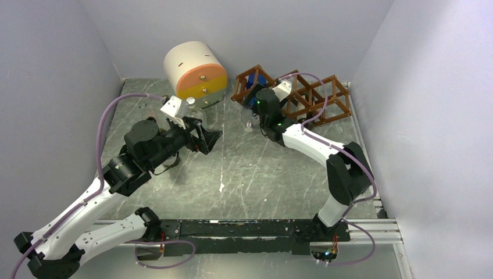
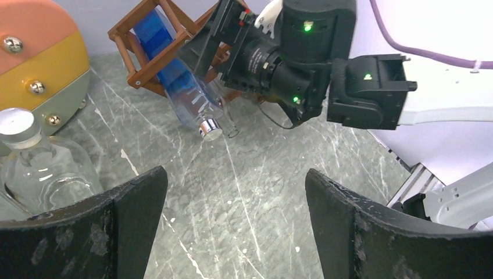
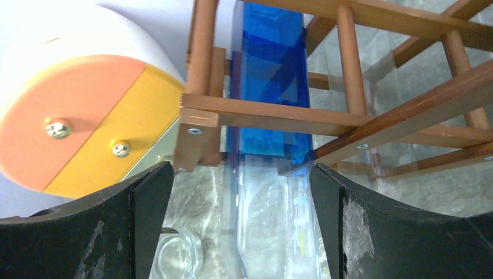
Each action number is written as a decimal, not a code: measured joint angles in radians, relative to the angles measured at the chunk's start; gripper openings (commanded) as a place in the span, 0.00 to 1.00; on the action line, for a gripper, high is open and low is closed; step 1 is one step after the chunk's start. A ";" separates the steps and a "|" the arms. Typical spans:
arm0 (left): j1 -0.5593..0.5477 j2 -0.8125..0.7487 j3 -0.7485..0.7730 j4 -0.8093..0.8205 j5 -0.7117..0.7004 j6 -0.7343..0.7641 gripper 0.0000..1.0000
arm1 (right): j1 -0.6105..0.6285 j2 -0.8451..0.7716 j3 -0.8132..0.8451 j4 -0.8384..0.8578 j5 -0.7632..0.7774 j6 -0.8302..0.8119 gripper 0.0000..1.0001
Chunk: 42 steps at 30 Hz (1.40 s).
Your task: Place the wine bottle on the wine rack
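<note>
Right wrist view: the wine bottle [image 3: 270, 70] is lodged in the end cell of the wine rack [image 3: 261, 115], straddled by the right gripper [image 3: 241, 168], its jaws spread and seemingly unclamped. Release is judged done; a clean withdrawal is needed. The left gripper [image 2: 235, 174] is held open, empty.

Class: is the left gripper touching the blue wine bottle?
Apart: left wrist view shows bare tabletop between the open left gripper and the wine bottle.

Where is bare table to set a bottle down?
Widest free patch: mid-table, between left arm and right arm, ahead of the base rail. Smaller: back-left corner beside the drawer unit. Crowded: before that unit and the wine rack, where left gripper, right gripper, clear bottle and wine bottle sit.
</note>
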 measured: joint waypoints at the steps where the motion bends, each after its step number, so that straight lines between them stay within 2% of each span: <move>1: 0.000 0.000 0.000 0.000 0.000 0.000 0.92 | 0.000 -0.010 0.000 -0.002 -0.003 -0.006 0.87; 7: 0.000 0.000 0.000 -0.004 -0.006 0.000 0.94 | -0.002 -0.133 0.000 -0.043 -0.061 -0.056 0.79; 13: 0.000 0.008 0.016 -0.043 -0.049 0.000 1.00 | -0.018 -0.301 -0.006 -0.140 -0.141 -0.116 0.79; 26: 0.000 0.013 0.034 -0.123 -0.257 0.012 0.99 | -0.048 -0.626 -0.178 -0.449 -0.399 -0.284 0.80; 34: 0.000 0.005 0.034 -0.176 -0.367 0.011 0.99 | -0.035 -0.608 -0.209 -0.423 -0.608 -0.343 0.75; 42: 0.000 -0.065 0.087 -0.215 -0.435 0.043 0.99 | 0.130 -0.388 -0.151 -0.252 -0.675 -0.383 0.74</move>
